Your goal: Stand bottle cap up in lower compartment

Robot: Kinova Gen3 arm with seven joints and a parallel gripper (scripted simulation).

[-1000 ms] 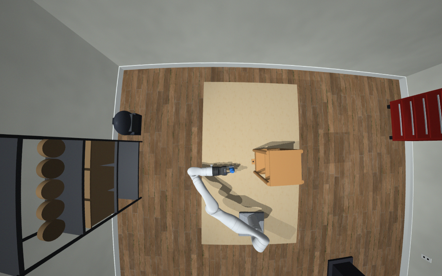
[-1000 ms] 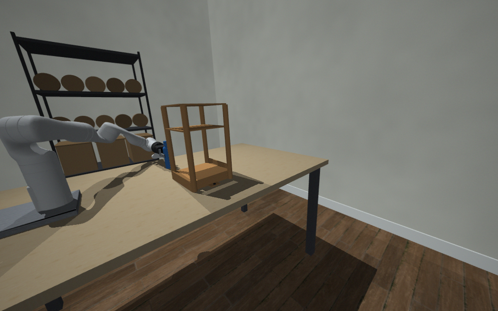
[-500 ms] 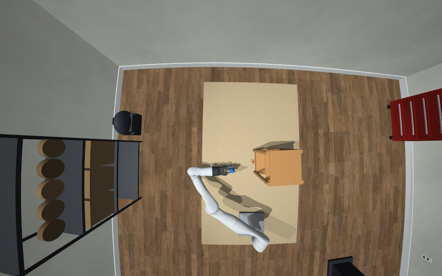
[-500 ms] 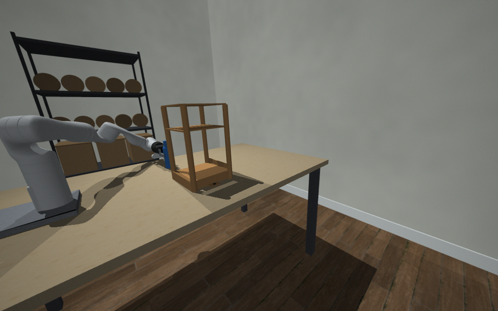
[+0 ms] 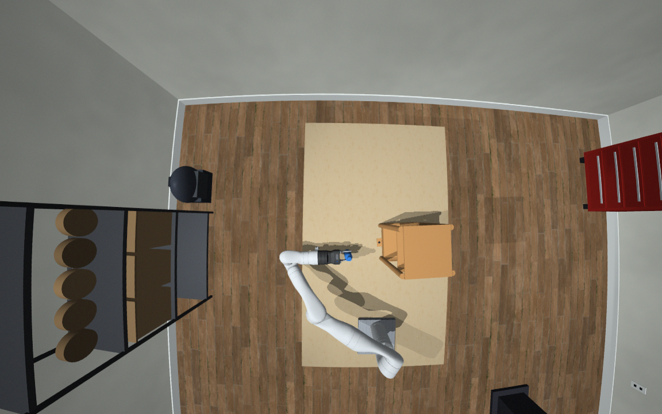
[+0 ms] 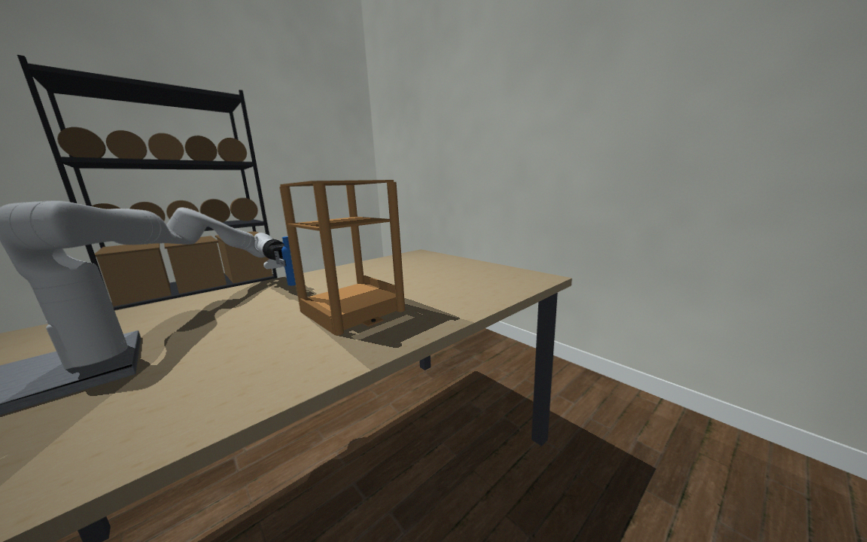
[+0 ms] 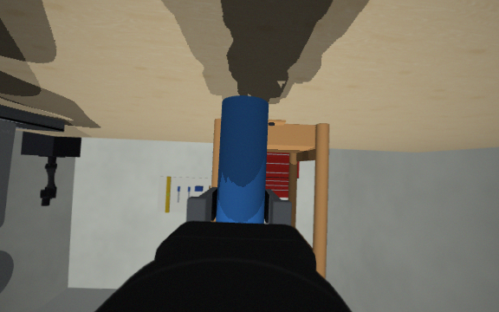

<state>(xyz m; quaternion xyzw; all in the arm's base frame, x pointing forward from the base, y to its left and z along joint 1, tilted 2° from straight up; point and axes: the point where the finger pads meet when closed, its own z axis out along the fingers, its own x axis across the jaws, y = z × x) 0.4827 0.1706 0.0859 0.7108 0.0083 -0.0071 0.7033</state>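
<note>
The blue bottle [image 7: 242,160] stands upright between my fingers; the wrist view is upside down, so the table is at the top. My gripper [image 7: 241,199] is shut on the bottle's upper part from the side. In the side view the bottle [image 6: 287,261] and gripper [image 6: 280,254] are just left of the wooden shelving unit [image 6: 345,249], close to its nearest post. I cannot tell whether the bottle's base touches the table or hangs just above it. From above, the bottle [image 5: 347,256] is a short way left of the unit [image 5: 418,250]. The lower compartment's floor [image 6: 354,294] is bare.
My arm's base [image 6: 66,336] sits on a grey plate at the table's near left. A black rack [image 6: 153,168] with boxes and discs stands behind the table. The red cabinet [image 5: 642,169] is far off on the right wall.
</note>
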